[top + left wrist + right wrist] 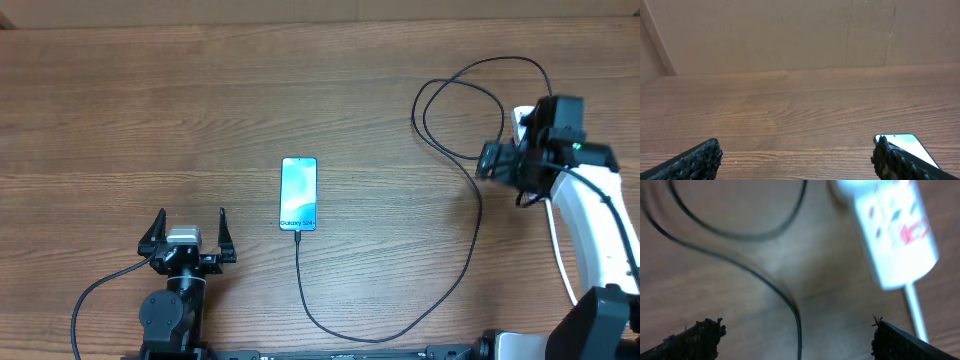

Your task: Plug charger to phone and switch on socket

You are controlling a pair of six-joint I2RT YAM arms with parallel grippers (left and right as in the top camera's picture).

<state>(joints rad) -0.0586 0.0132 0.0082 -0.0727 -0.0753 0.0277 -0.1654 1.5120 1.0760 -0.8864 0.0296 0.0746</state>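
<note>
The phone (299, 193) lies flat mid-table, teal screen up, with the black charger cable (470, 240) joined to its near end. The cable runs forward, curves right and loops up to the far right. The white socket strip (519, 122) is mostly hidden under my right arm; in the right wrist view it is a blurred white bar (892, 230) with reddish switches. My right gripper (797, 335) is open above the cable (755, 277), beside the strip. My left gripper (188, 235) is open and empty, left of the phone (912, 145).
A thin white cord (915, 310) leaves the strip's end. The cable makes loose loops (465, 95) on the wood at the far right. A wall (790, 35) stands behind the table's far edge.
</note>
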